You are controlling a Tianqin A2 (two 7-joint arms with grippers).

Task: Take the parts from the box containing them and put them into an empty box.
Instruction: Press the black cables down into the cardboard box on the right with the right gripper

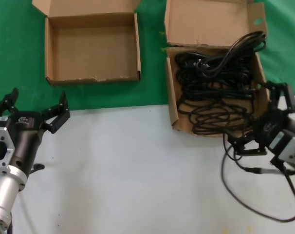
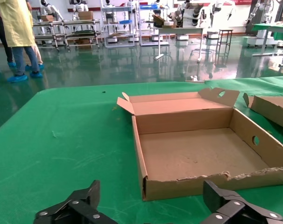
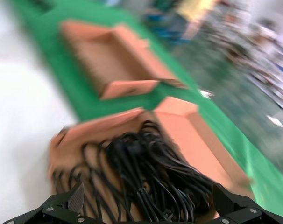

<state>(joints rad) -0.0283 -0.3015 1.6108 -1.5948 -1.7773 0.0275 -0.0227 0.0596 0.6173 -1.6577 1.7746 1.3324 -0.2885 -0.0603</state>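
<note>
- Cardboard everywhere: two boxes, the empty box (image 1: 92,48) far left, the box containing them (image 1: 213,73) far right.
- Black power cords (image 1: 215,92) are a tangled heap in it, can't count them.
- My right gripper (image 1: 265,119) hangs wide open, holding nothing, at its near-right corner; left gripper (image 1: 36,108) open, parked near left.
- Risk: grabbing one loop probably drags several cords out.

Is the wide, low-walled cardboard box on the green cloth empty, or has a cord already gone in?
Empty. The low-walled box shows only bare cardboard floor in the head and left wrist views; all the power cords lie in the other box.
</note>
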